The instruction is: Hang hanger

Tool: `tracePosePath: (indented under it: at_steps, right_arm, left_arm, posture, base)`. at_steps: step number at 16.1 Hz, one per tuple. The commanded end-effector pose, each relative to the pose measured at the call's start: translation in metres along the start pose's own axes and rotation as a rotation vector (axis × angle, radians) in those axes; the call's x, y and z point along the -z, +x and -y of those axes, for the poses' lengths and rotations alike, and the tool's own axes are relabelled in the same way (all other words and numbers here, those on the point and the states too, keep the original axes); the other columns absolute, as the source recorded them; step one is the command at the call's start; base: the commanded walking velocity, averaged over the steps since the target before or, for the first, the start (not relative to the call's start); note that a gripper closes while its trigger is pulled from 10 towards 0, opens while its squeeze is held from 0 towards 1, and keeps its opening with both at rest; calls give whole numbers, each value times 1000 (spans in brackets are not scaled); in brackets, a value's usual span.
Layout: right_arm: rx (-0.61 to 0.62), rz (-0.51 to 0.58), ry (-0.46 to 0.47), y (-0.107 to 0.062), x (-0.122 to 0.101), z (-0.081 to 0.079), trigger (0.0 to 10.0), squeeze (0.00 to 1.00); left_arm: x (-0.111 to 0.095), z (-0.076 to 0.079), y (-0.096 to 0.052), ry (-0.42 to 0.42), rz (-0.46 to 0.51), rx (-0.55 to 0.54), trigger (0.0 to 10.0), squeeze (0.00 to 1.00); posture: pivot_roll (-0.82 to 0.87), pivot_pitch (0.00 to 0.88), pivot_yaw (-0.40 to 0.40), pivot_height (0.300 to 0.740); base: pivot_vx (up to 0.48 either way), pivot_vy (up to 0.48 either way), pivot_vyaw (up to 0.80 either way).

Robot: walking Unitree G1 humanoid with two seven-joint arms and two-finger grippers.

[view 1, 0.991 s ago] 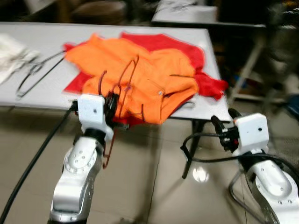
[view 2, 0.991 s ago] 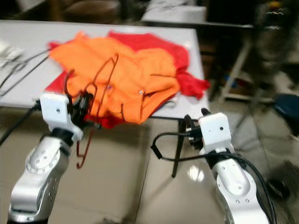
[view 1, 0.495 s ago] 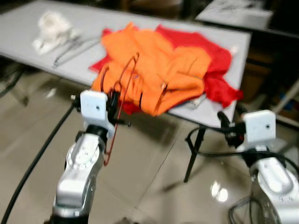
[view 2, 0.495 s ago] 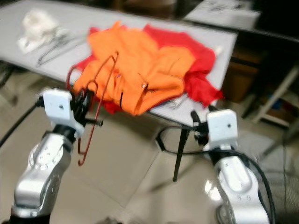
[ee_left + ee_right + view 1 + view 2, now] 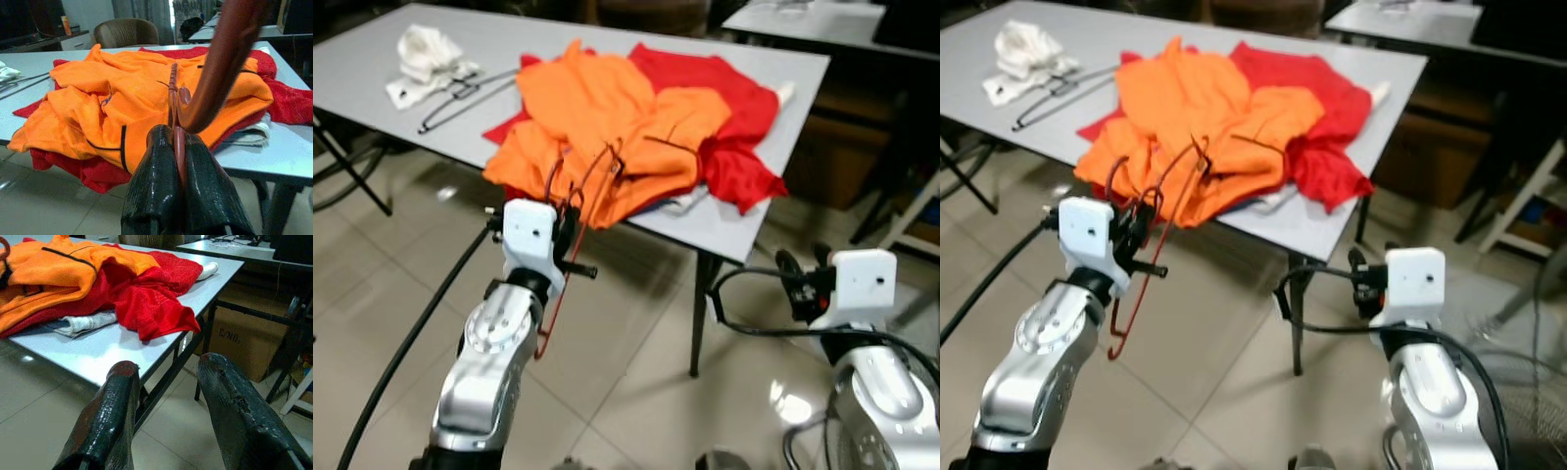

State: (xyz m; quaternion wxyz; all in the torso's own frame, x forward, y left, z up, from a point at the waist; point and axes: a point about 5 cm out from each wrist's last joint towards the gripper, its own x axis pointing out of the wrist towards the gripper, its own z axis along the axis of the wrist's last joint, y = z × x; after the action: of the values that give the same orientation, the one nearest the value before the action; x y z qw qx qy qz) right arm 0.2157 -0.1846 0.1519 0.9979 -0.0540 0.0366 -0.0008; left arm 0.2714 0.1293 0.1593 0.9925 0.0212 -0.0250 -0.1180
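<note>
A dark red wire hanger (image 5: 570,215) hangs from my left gripper (image 5: 570,217), which is shut on it in front of the table's near edge; the wrist view shows the hanger wire (image 5: 179,122) pinched between the black fingers (image 5: 151,186). Its lower part (image 5: 1126,323) dangles toward the floor. My right gripper (image 5: 166,391) is open and holds nothing, low beside the table's right corner; its arm (image 5: 862,294) shows at the right.
A grey table (image 5: 744,220) carries a heap of orange clothes (image 5: 597,117) over red cloth (image 5: 729,108). A black wire hanger (image 5: 460,93) and a white cloth (image 5: 426,54) lie at its far left. A cardboard box (image 5: 234,338) sits behind. Tiled floor lies before the table.
The camera has swung and pulled back, so the table sits farther off. The left gripper keeps the hanger. The right gripper stays open.
</note>
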Motion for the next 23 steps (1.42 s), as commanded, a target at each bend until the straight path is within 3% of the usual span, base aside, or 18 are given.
tracePosePath:
  at_steps: [1, 23]
  right_arm:
    - [-4, 12, 12, -2, -3, -3, 10000, 0]
    - [-15, -7, -3, -1, -2, -5, 10000, 0]
  left_arm:
    - [3, -7, -3, 12, -18, -24, 10000, 0]
    - [2, -9, -4, 17, -12, -36, 10000, 0]
  posture:
    - [-118, 93, 109, 740]
    - [-112, 88, 98, 740]
  base:
    - [0, 0, 0]
    - [0, 0, 0]
